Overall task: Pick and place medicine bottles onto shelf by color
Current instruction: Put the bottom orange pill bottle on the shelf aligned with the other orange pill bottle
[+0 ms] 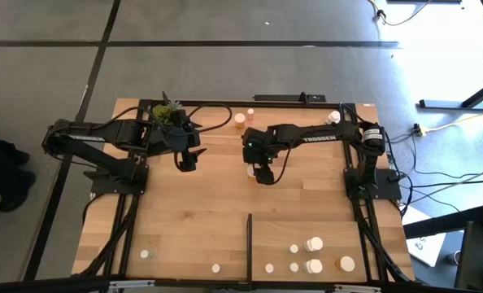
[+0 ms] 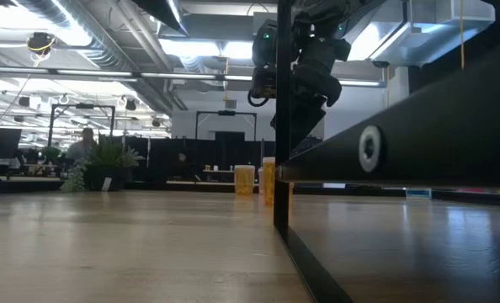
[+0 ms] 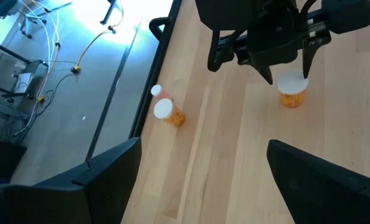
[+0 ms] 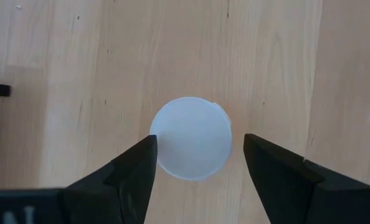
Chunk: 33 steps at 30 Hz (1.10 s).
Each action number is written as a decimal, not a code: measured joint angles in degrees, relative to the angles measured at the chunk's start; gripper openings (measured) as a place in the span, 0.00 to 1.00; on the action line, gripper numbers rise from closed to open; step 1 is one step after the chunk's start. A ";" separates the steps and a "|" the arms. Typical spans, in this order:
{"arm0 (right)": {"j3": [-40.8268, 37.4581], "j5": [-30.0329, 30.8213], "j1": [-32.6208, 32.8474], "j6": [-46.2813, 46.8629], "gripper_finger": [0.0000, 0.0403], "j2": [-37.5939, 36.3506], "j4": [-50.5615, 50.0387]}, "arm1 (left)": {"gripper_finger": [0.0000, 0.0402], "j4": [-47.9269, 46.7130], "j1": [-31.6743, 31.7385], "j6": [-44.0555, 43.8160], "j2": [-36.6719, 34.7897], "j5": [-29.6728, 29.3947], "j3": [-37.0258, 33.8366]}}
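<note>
The right gripper (image 4: 194,162) hung just over one orange bottle (image 3: 291,92) with a white cap, near the middle of the table (image 1: 209,212). Its two fingers stood apart, one on each side of the cap, and did not squeeze it yet. This looked like the picking-up step. Next, I think, it had to go lower and close gently on the bottle. The shelf (image 1: 323,232) lay toward five o'clock, with other bottles on it. The left gripper (image 1: 185,160) waited at nine o'clock from the bottle, its fingers wide apart and holding nothing.
</note>
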 joint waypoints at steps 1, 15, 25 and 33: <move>0.00 0.00 0.00 -0.04 0.60 0.00 -0.02 | 0.85 0.00 0.00 0.01 0.00 0.00 0.00; 0.00 -0.02 0.00 -0.41 0.60 0.00 -0.71 | 0.85 -0.02 0.97 0.05 0.00 -0.02 0.00; 0.00 -0.02 0.00 -0.41 0.60 0.00 -0.71 | 0.85 -0.02 6.53 1.24 0.00 7.50 0.00; 0.00 0.00 0.00 -0.41 0.60 0.00 -0.74 | 0.85 -0.02 8.41 1.94 0.00 13.61 0.00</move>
